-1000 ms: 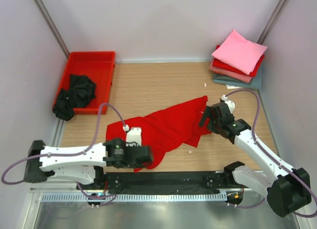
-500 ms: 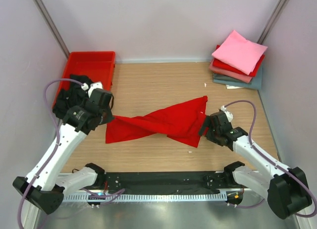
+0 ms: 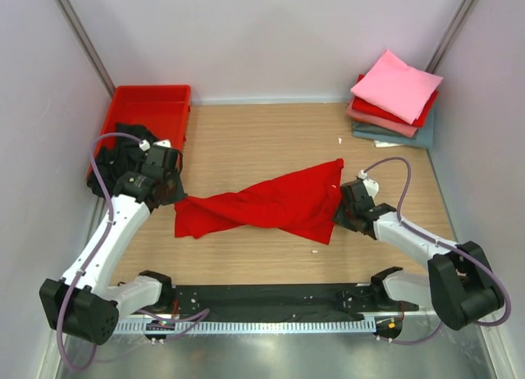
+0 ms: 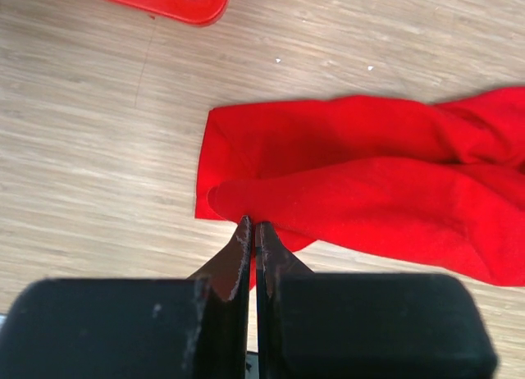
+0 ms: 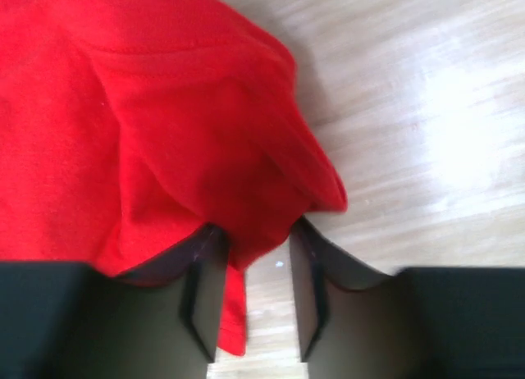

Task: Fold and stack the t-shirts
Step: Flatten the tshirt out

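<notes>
A bright red t-shirt lies twisted lengthwise across the middle of the table. My left gripper is at its left end, jaws shut on the cloth edge. My right gripper is low at the shirt's right end. In the right wrist view its jaws stand apart, with a fold of the red t-shirt at the left jaw and mostly bare table showing between them. A black t-shirt lies bunched in the red tray.
The red plastic tray stands at the back left, close behind my left arm. A stack of folded t-shirts, pink on top and grey-blue at the bottom, sits in the back right corner. Walls close in on both sides.
My left arm swung from the front edge to the left, dragging the shirt's left end out. My right gripper dropped onto the shirt's right end and its jaws narrowed.
</notes>
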Robot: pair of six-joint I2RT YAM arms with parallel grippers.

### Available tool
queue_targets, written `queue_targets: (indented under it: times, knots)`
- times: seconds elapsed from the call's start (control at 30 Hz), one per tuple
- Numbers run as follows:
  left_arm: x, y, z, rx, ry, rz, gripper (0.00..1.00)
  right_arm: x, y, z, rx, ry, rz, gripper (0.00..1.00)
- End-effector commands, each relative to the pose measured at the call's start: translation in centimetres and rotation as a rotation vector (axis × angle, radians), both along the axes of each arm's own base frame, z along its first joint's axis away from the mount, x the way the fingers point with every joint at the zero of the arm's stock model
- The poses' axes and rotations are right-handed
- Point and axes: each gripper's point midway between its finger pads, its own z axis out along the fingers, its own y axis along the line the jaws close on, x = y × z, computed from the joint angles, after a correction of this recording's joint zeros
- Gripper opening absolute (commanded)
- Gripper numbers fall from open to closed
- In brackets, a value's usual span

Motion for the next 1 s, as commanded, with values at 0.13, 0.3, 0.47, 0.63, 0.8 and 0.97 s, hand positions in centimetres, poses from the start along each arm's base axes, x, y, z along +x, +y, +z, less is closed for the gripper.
queue_targets:
  times: [0.13,0.3,0.47,0.63,0.8,0.97]
  knots:
    - [1.6,0.0,2.2,-0.018,-0.1,-0.014,0.0,4.8,0.5,3.5,-0.012,-0.134,0.016,0.05]
    - [0.9,-0.1,5.3,-0.05,-0.165,-0.02,0.0,5.8,0.5,11.3,0.012,-0.2,0.015,0.01]
    - [0.0,-0.1,7.6,-0.07,-0.211,-0.03,0.0,4.1,0.8,18.9,0.055,-0.271,0.071,0.01]
    - [-0.8,-0.9,8.1,-0.105,-0.198,-0.081,0.0,0.8,1.1,19.8,0.096,-0.218,0.141,0.01]
    - [-1.3,-0.9,9.3,-0.109,-0.219,-0.099,0.0,-1.4,1.6,22.1,0.147,-0.226,0.194,0.01]
    - [1.4,-1.1,6.8,-0.068,-0.149,-0.082,0.0,2.9,1.4,22.8,0.073,-0.266,0.17,0.08]
